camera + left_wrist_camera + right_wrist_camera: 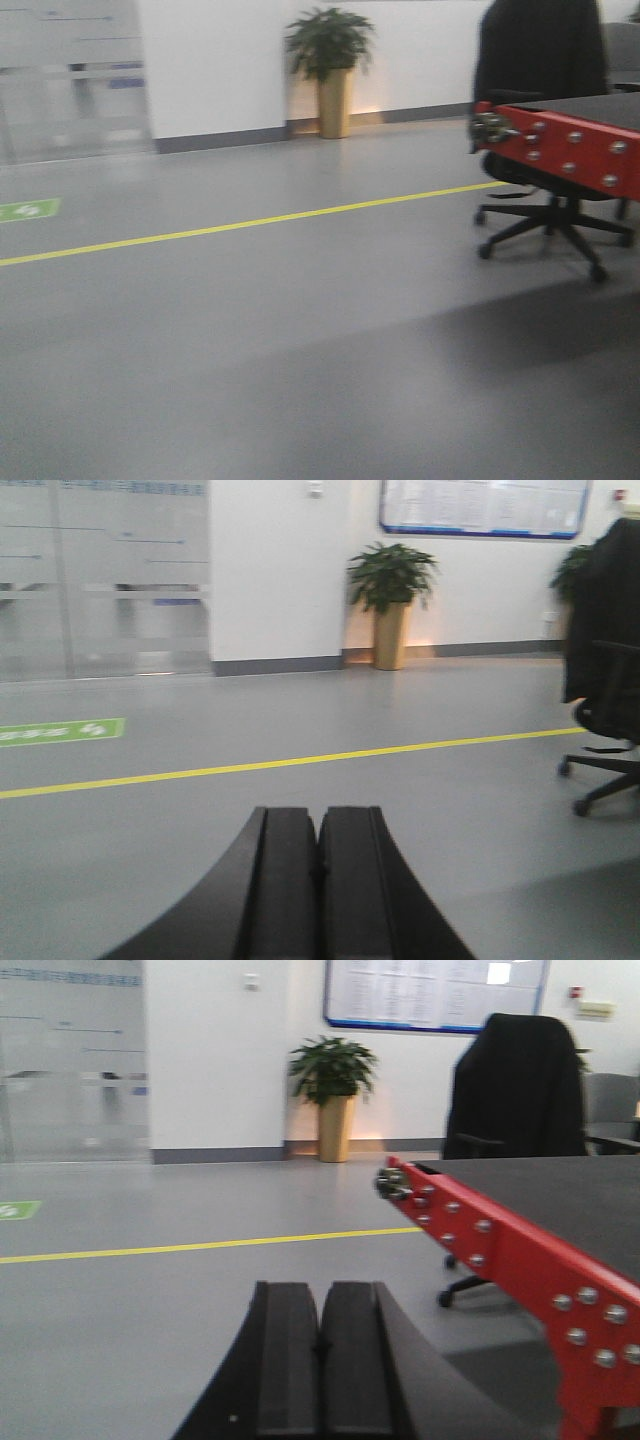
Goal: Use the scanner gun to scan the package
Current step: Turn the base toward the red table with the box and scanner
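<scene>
**Q:** Front view: what does it show, and where are the task's things?
**A:** Bare grey floor [300,380] crossed by a yellow line [250,222], with a potted plant [330,70] at the far wall. At the right edge is the corner of a red-edged table [560,150] with an office chair [555,215] behind it. Neither the package nor the scanner gun appears, and neither gripper is in view.

**Q:** Left wrist view?
**A:** The left gripper [319,820] has its fingers pressed together with nothing between them, and it points across open floor. No package and no scanner gun are in sight, so their position relative to this gripper cannot be told.

**Q:** Right wrist view?
**A:** The right gripper [322,1295] is likewise closed and empty. The table's bolted red corner lies just right of it and ahead. The visible part of the dark top is bare, and the rest runs out of frame.

**Q:** What could go wrong?
**A:** Judged from these views, there are three hazards.
- **Collision:** a rightward swing or a forward advance could strike the right gripper against the table's corner.
- **Obstruction:** the chair may obstruct an approach along that edge.
- **Premature reach:** with both task items unseen and the frames blurred, any reach begun now would be blind, and closed fingers could not take the scanner gun.
</scene>
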{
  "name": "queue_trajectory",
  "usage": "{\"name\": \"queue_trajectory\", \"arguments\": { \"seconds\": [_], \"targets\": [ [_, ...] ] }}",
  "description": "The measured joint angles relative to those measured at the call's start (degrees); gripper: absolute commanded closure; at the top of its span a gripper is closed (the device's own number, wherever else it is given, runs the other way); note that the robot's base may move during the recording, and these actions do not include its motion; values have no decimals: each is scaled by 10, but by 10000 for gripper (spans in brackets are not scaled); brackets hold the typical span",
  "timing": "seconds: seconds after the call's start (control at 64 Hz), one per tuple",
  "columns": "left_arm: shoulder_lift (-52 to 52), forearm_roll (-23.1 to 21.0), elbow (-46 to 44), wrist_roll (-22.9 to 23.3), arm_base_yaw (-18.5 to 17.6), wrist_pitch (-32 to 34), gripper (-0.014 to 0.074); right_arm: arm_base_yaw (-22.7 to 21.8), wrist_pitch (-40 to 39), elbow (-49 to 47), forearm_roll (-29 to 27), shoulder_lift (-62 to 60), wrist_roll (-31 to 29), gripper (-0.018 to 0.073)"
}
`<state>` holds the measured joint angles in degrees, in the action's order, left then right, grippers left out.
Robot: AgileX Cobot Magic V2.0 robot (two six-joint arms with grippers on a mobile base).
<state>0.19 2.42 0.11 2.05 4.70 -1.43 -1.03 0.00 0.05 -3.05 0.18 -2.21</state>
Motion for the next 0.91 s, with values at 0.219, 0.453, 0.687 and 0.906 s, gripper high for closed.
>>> {"name": "queue_trajectory", "arguments": {
  "seconds": [0.219, 0.453, 0.687, 0.906],
  "targets": [
    [0, 0, 0, 0, 0, 0, 707, 0, 0, 0, 0, 0, 0, 727],
    [0, 0, 0, 0, 0, 0, 707, 0, 0, 0, 0, 0, 0, 727],
    [0, 0, 0, 0, 0, 0, 707, 0, 0, 0, 0, 0, 0, 727],
    [0, 0, 0, 0, 0, 0, 707, 0, 0, 0, 0, 0, 0, 727]
  ]
}}
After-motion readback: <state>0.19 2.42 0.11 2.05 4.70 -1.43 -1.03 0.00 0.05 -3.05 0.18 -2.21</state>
